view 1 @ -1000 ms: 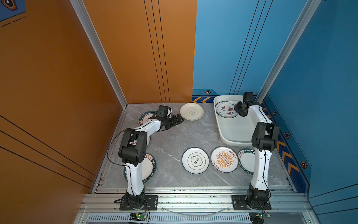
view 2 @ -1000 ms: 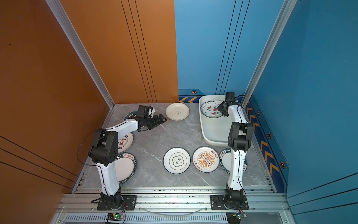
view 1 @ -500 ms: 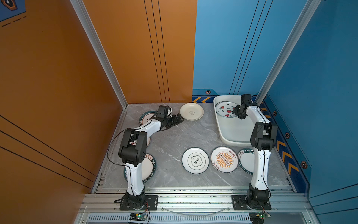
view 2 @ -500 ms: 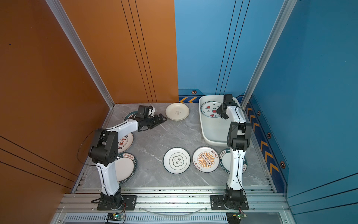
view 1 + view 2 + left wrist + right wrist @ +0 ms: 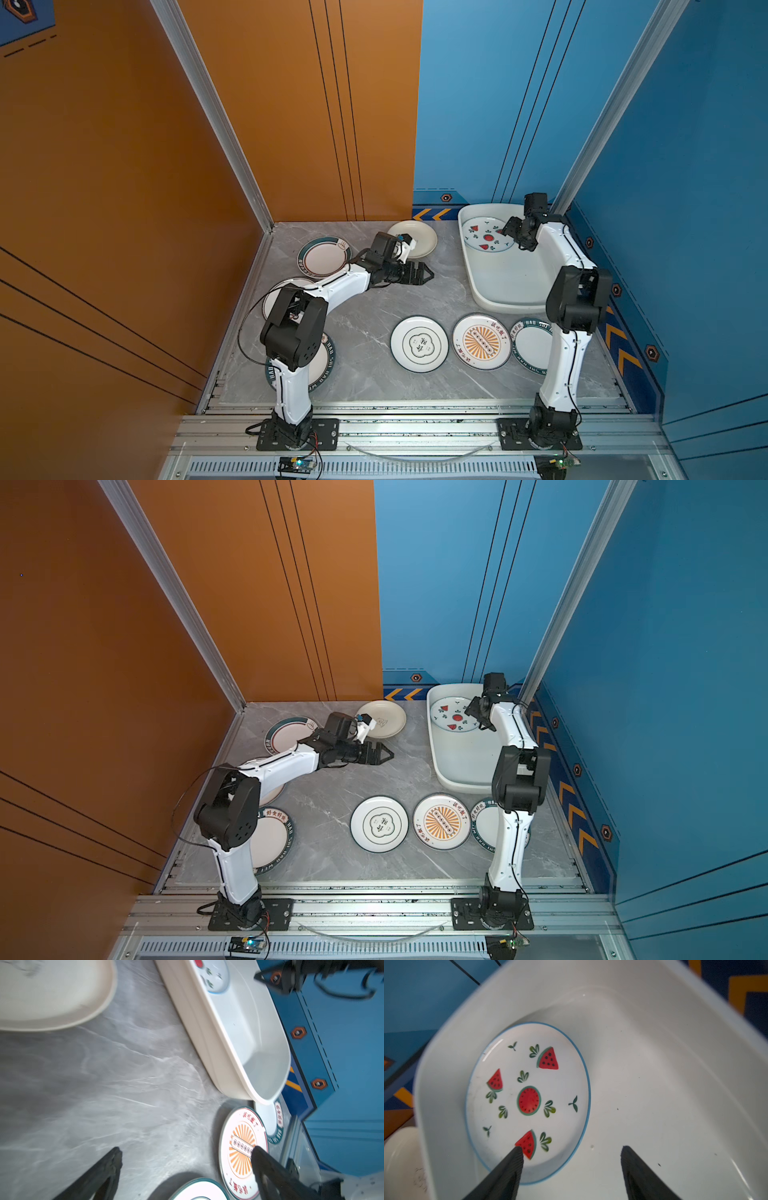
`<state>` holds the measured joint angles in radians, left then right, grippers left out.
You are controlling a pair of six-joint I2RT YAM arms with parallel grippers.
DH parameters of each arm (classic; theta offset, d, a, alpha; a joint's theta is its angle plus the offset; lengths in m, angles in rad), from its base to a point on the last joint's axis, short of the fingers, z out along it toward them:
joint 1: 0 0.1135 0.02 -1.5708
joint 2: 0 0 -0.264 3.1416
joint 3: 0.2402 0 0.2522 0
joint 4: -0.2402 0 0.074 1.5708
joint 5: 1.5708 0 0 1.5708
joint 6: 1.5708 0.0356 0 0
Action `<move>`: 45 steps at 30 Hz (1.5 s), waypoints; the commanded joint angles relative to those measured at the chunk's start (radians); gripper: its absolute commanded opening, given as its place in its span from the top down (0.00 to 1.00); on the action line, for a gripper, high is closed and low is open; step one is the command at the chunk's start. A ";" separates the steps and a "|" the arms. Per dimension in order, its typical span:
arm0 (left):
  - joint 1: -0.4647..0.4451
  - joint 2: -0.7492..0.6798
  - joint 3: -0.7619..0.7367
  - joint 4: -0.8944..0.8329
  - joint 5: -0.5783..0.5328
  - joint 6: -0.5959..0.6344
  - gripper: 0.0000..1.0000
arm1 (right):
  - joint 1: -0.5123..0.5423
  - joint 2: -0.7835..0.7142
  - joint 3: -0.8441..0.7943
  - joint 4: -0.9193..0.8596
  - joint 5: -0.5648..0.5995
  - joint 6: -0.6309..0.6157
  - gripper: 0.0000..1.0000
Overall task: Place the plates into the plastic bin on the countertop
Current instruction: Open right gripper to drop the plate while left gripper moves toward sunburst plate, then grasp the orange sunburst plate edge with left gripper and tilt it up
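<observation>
Right wrist view: the right gripper [image 5: 571, 1148] has its black tapered fingers spread wide and holds nothing; a second ago they stood closer together. Beneath them the glossy round watermelon plate [image 5: 527, 1101], thinly blue-rimmed, lies flat at the far end of the smooth, round-cornered white plastic bin [image 5: 664, 1053]. The bin stands in the far right corner of the grey, white-veined marble countertop [image 5: 374, 316]. The left gripper [image 5: 426, 274] stays wide open and empty, near the matte cream plate [image 5: 417, 237] at the far edge.
</observation>
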<state>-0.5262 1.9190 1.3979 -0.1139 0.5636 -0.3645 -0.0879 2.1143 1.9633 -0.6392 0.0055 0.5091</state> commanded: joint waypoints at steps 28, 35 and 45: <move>-0.235 0.289 0.248 -0.276 0.073 0.304 0.42 | -0.095 -0.797 -0.820 0.129 -0.210 -0.015 0.27; -0.258 0.313 0.269 -0.338 0.005 0.301 0.46 | -0.093 -0.819 -0.818 0.123 -0.209 -0.015 0.27; -0.271 0.353 0.291 -0.345 0.027 0.285 0.48 | -0.093 -0.829 -0.822 0.114 -0.202 -0.026 0.27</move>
<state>-0.7876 2.2467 1.6581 -0.4248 0.5903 -0.0757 -0.1780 1.3125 1.1465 -0.5129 -0.1913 0.4969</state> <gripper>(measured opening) 0.525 0.728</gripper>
